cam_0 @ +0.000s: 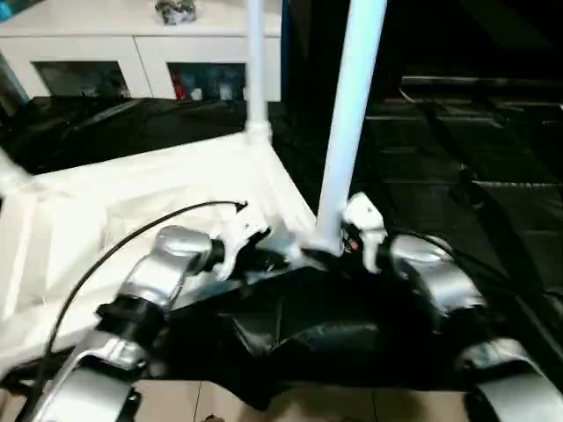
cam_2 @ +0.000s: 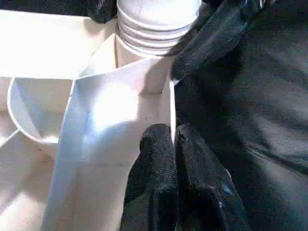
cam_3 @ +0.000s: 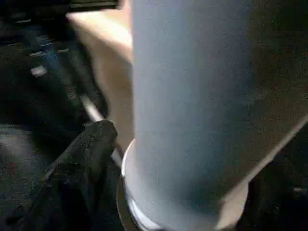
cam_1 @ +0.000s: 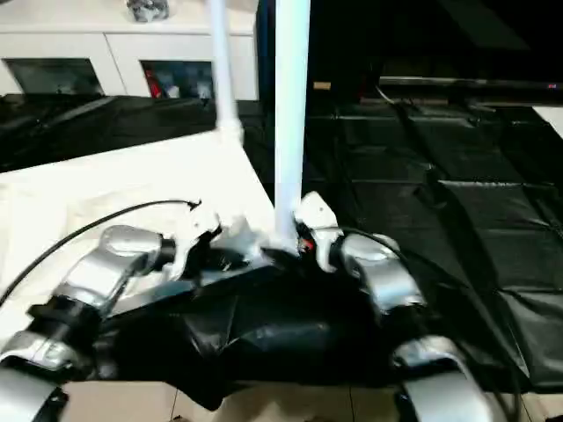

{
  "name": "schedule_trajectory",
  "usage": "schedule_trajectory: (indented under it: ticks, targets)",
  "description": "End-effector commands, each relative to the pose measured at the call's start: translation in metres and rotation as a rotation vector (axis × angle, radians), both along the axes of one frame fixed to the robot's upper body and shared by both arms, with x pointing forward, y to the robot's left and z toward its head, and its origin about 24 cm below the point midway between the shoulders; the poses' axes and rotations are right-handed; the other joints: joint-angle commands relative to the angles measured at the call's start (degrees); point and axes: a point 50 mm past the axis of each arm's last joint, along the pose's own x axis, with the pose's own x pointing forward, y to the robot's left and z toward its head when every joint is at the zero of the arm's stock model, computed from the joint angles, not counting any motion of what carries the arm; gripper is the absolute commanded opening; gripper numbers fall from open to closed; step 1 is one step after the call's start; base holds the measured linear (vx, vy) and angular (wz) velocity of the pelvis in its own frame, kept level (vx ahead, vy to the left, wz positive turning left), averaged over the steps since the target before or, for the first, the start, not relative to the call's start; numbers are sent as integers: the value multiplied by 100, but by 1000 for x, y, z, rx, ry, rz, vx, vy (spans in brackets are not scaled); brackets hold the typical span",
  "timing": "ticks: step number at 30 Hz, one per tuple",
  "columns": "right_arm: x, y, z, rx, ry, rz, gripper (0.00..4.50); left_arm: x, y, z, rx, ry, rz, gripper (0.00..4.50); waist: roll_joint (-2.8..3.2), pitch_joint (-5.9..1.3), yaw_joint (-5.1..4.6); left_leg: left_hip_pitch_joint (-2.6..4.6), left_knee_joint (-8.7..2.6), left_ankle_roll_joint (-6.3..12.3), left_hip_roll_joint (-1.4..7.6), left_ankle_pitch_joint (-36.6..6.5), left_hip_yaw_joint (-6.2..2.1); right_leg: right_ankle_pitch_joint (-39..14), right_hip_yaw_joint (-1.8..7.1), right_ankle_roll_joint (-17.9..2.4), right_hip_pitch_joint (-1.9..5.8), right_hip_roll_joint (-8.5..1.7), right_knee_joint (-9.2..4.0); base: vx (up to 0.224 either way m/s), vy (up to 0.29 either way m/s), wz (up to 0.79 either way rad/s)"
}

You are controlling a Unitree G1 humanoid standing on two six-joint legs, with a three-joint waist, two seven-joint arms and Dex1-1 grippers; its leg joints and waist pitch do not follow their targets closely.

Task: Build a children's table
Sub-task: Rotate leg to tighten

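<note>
Tabletop (cam_0: 132,211), underside up; near leg (cam_0: 352,114) upright in corner socket. Left gripper (cam_2: 174,144) pressed together at rim; right gripper (cam_0: 352,239) spread around leg base.

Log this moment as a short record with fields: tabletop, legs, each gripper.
tabletop: upside down on black sheeting, ribs up
near leg: upright in the near corner socket
far leg: upright in the far corner
left gripper: jaws shut on the tabletop's edge beside the socket
right gripper: at the near leg's base, jaws around it
backdrop: white cabinet
</note>
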Motion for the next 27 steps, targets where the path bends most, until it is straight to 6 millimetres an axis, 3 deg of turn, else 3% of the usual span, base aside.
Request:
schedule_trajectory:
  ticks: [1, 9, 12, 16, 18, 20, 23, 27]
  targets:
    - [-8, 18, 3, 20, 19, 133, 334, -6, -19, 9, -51, -10, -143, 0, 6, -356, 13, 19, -340, 537, 137, -911, 10, -641, 258, -1410, 345, -392, -399, 0, 0, 0]
    - [-18, 19, 2, 39, 69, 189, 271, -11, -14, 7, -37, 9, -176, 0, 13, -351, 52, 31, -355, 384, 127, -958, 5, -800, 263, -1350, 334, -396, -416, 0, 0, 0]
    - [-17, 21, 2, 59, 72, 157, 270, -8, -17, 7, -45, -1, -141, 0, 5, -357, 52, 23, -348, 374, 118, -913, 5, -772, 264, -1326, 342, -395, -416, 0, 0, 0]
    - [-5, 28, -3, 64, 49, -23, 267, 2, -24, 6, -48, -37, -22, 0, -1, -338, 14, 23, -362, 266, 102, -1004, -3, -1074, 260, -1251, 328, -403, -449, 0, 0, 0]
    - [11, 34, -12, 48, 52, -263, 267, 17, -32, 6, -43, -81, 136, 0, 9, -322, -34, 38, -372, 155, 85, -1116, -7, -1357, 255, -1202, 308, -399, -476, 0, 0, 0]
    - [17, 38, -14, 70, 63, -352, 267, 23, -36, 6, -39, -94, 218, 0, 2, -326, -67, 46, -381, 50, 73, -1221, -31, -1603, 247, -1109, 338, -404, -493, 0, 0, 0]
    - [26, 49, -17, 106, 108, -536, 267, 34, -46, 7, -33, -120, 363, 0, 5, -347, -118, 47, -364, 80, 70, -1112, -17, -1352, 272, -1161, 318, -398, -483, 0, 0, 0]
    - [29, 62, -24, 66, 119, -650, 267, 36, -59, 8, -54, -122, 405, 0, -5, -379, -123, 3, -340, 209, 54, -809, -12, -805, 261, -1277, 362, -400, -437, 0, 0, 0]
